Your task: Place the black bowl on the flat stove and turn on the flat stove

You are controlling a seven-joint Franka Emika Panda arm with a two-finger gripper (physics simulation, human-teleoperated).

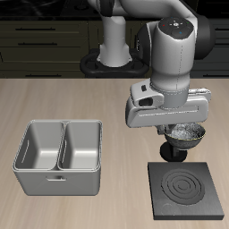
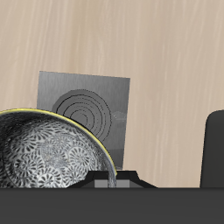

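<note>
The black bowl [image 1: 187,136], dark outside with a speckled grey-white inside, hangs in the air from my gripper [image 1: 173,148]. The gripper is shut on the bowl's rim. The bowl is above the table, just behind the back edge of the flat stove [image 1: 188,190], a dark square slab with concentric rings near the table's front edge. In the wrist view the bowl [image 2: 44,156] fills much of the frame close to my gripper [image 2: 115,180]. Beyond it there lies the stove [image 2: 61,89]. The stove's knob is faintly visible.
A grey two-compartment caddy [image 1: 60,157] stands on the wooden table beside the stove, well apart from it. The robot's base [image 1: 114,49] is at the table's back, before dark cabinets. A dark shape [image 2: 215,149] at the wrist view's edge is unclear.
</note>
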